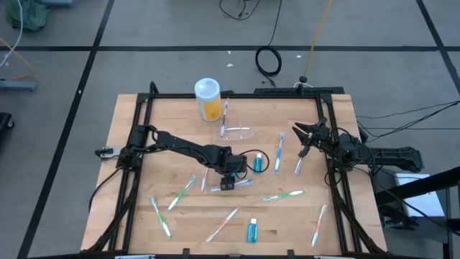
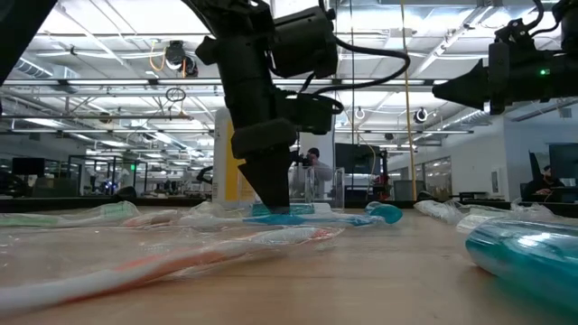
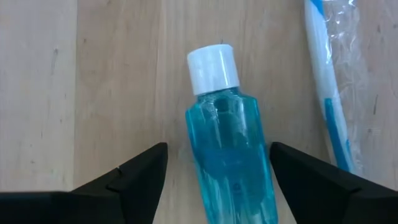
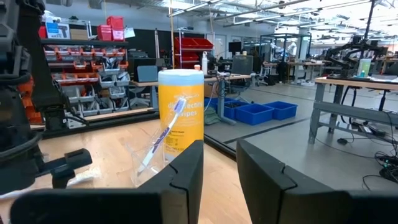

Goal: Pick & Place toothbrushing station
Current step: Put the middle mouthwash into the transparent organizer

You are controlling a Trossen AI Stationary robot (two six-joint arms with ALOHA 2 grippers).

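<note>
The toothbrushing station (image 1: pixel 237 132) is a low see-through holder at the far middle of the table, also in the right wrist view (image 4: pixel 144 167), with one toothbrush (image 4: pixel 163 134) standing in it. My left gripper (image 3: pixel 217 149) points down at mid-table (image 1: pixel 228 180) and is open. Its fingers stand on either side of a lying blue bottle (image 3: pixel 225 155) with a white cap (image 3: pixel 213 67), without touching it. In the low view the bottle (image 2: pixel 271 216) shows at the fingertips. My right gripper (image 1: pixel 302 137) waits raised at the table's right side, open (image 4: pixel 219 180), with nothing between its fingers.
A yellow-orange canister (image 1: pixel 208 99) with a white top stands just behind the station. Wrapped toothbrushes (image 1: pixel 283 194) lie scattered over the near half; one (image 3: pixel 328 93) lies right beside the bottle. Two more blue bottles (image 1: pixel 257 162) (image 1: pixel 251 230) lie on the table.
</note>
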